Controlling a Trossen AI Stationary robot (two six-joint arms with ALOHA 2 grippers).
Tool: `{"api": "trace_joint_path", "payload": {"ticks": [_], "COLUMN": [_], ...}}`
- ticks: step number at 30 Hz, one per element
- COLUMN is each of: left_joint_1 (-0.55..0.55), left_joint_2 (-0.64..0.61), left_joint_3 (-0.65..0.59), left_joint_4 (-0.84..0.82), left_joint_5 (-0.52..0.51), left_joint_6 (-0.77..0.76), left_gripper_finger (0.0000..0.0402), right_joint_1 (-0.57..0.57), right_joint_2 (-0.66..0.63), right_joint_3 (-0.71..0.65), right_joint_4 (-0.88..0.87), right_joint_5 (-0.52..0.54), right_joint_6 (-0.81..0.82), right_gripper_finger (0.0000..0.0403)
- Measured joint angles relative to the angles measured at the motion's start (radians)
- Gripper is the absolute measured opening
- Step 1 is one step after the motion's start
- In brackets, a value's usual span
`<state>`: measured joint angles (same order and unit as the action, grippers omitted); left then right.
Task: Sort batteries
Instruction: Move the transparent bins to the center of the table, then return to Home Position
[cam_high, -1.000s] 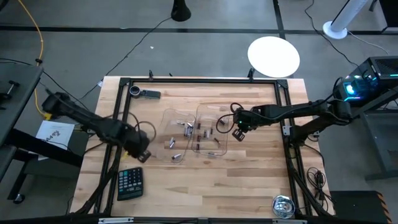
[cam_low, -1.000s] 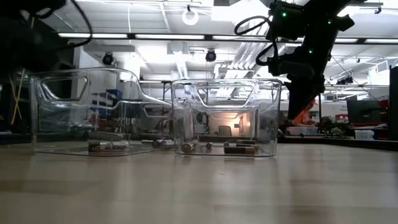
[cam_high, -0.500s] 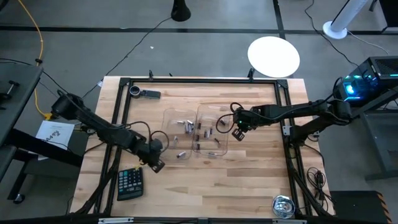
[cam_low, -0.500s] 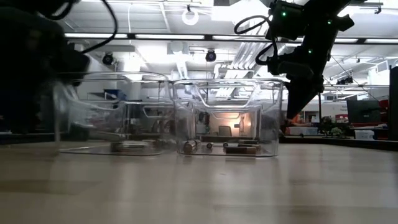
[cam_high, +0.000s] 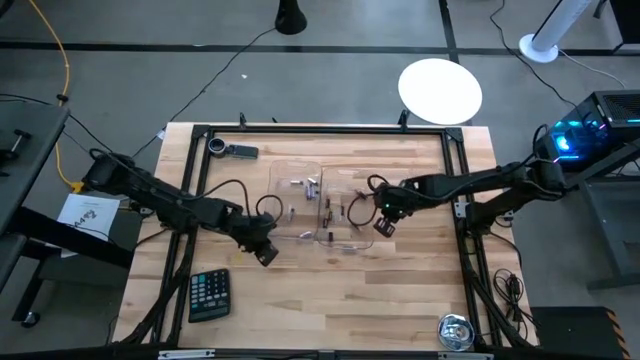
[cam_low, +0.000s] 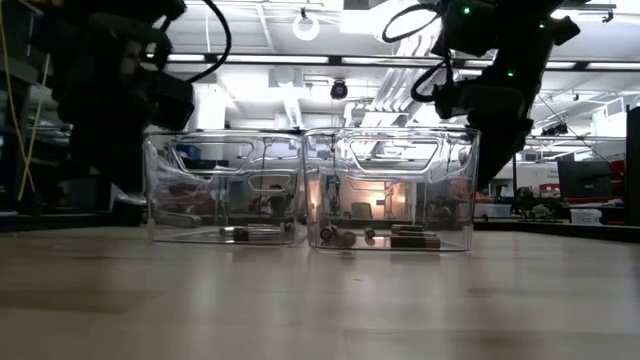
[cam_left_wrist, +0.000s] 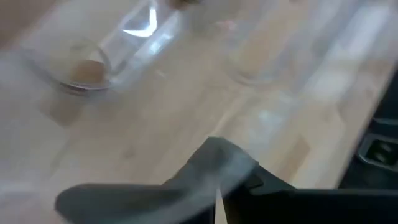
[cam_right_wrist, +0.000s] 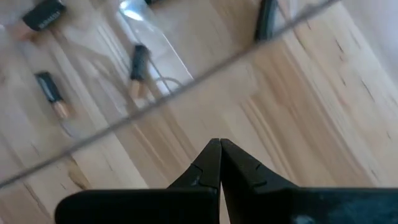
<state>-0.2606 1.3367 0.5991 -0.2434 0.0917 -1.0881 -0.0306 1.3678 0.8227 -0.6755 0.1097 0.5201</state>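
Both clear trays (cam_high: 318, 208) have slid rightward and now stand side by side, the batteries (cam_high: 326, 210) all lying inside them, none loose on the bench (cam_high: 400, 290). Sorting looks nearly finished. Left gripper (cam_high: 266, 254) sits beside the left tray, fingers' state unclear; right gripper (cam_high: 385, 226), fingers together and empty, by the right tray

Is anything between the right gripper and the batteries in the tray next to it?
Yes. The right gripper, fingers shut, sits outside the right clear tray, near its outer corner. That tray's clear wall stands between the fingertips and the batteries lying inside on the tray floor. Nothing else visible blocks them.
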Motion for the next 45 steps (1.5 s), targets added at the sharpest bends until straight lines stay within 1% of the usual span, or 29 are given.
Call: {"api": "trace_joint_path", "payload": {"ticks": [3, 5, 6, 8, 9, 11, 13, 14, 15, 16, 18, 22, 24, 27, 31, 34, 35, 37, 40, 42, 43, 45], "left_joint_1": [-0.014, -0.038, -0.054, -0.096, -0.118, -0.162, -0.190, -0.190, -0.181, -0.162, -0.110, 0.025, 0.087, 0.137, 0.143, 0.143, 0.143, 0.143, 0.143, 0.143, 0.143, 0.143], "left_joint_2": [-0.036, -0.089, -0.125, -0.208, -0.256, -0.349, -0.427, -0.462, -0.499, -0.528, -0.579, -0.639, -0.651, -0.677, -0.702, -0.721, -0.722, -0.727, -0.733, -0.734, -0.733, -0.733], "left_joint_3": [0.000, 0.000, 0.000, 0.000, 0.000, 0.000, -0.006, -0.022, -0.047, -0.075, -0.149, -0.309, -0.370, -0.436, -0.513, -0.568, -0.584, -0.588, -0.587, -0.587, -0.587, -0.587], "left_joint_4": [-0.002, -0.029, -0.046, -0.070, -0.078, -0.079, -0.062, -0.033, 0.010, 0.064, 0.185, 0.475, 0.583, 0.669, 0.670, 0.692, 0.712, 0.683, 0.692, 0.681, 0.675, 0.674], "left_joint_5": [0.063, 0.071, 0.057, -0.022, -0.079, -0.223, -0.371, -0.421, -0.456, -0.465, -0.438, -0.317, -0.259, -0.200, -0.193, -0.191, -0.192, -0.214, -0.265, -0.307, -0.328, -0.344], "left_joint_6": [0.028, 0.039, 0.047, 0.076, 0.098, 0.158, 0.246, 0.294, 0.343, 0.386, 0.460, 0.543, 0.546, 0.523, 0.519, 0.481, 0.462, 0.439, 0.443, 0.432, 0.429, 0.427], "left_gripper_finger": [0.0000, 0.0000, 0.0000, 0.0000, 0.0000, 0.0000, 0.0000, 0.0000, 0.0000, 0.0000, 0.0000, 0.0000, 0.0000, 0.0000, 0.0000, 0.0000, 0.0000, 0.0000, 0.0000, 0.0000, 0.0000, 0.0000], "right_joint_1": [0.014, 0.025, 0.032, 0.050, 0.058, 0.071, 0.077, 0.078, 0.079, 0.079, 0.079, 0.077, 0.077, 0.077, 0.089, 0.114, 0.126, 0.152, 0.190, 0.202, 0.202, 0.190], "right_joint_2": [-0.009, -0.027, -0.040, -0.077, -0.100, -0.150, -0.198, -0.222, -0.241, -0.258, -0.284, -0.319, -0.333, -0.354, -0.391, -0.424, -0.438, -0.465, -0.517, -0.568, -0.601, -0.680], "right_joint_3": [0.000, 0.000, 0.000, 0.000, 0.000, 0.000, 0.000, 0.000, 0.000, 0.000, 0.000, 0.000, 0.000, 0.000, 0.000, 0.000, 0.000, 0.000, -0.006, -0.041, -0.074, -0.171], "right_joint_4": [-0.076, -0.169, -0.210, -0.275, -0.293, -0.294, -0.263, -0.231, -0.193, -0.153, -0.068, 0.057, 0.088, 0.090, 0.033, -0.019, -0.045, -0.103, -0.178, -0.162, -0.120, 0.027], "right_joint_5": [0.019, 0.027, 0.041, 0.066, 0.075, 0.080, 0.081, 0.082, 0.082, 0.082, 0.081, 0.081, 0.080, 0.079, 0.078, 0.080, 0.088, 0.119, 0.192, 0.231, 0.234, 0.227], "right_joint_6": [0.028, 0.051, 0.063, 0.086, 0.102, 0.140, 0.188, 0.209, 0.226, 0.241, 0.262, 0.288, 0.295, 0.338, 0.380, 0.395, 0.403, 0.421, 0.423, 0.412, 0.390, 0.335], "right_gripper_finger": [0.0000, 0.0000, 0.0000, 0.0000, 0.0000, 0.0000, 0.0000, 0.0000, 0.0000, 0.0000, 0.0000, 0.0000, 0.0000, 0.0000, 0.0000, 0.0000, 0.0000, 0.0000, 0.0000, 0.0000, 0.0000, 0.0000]}}
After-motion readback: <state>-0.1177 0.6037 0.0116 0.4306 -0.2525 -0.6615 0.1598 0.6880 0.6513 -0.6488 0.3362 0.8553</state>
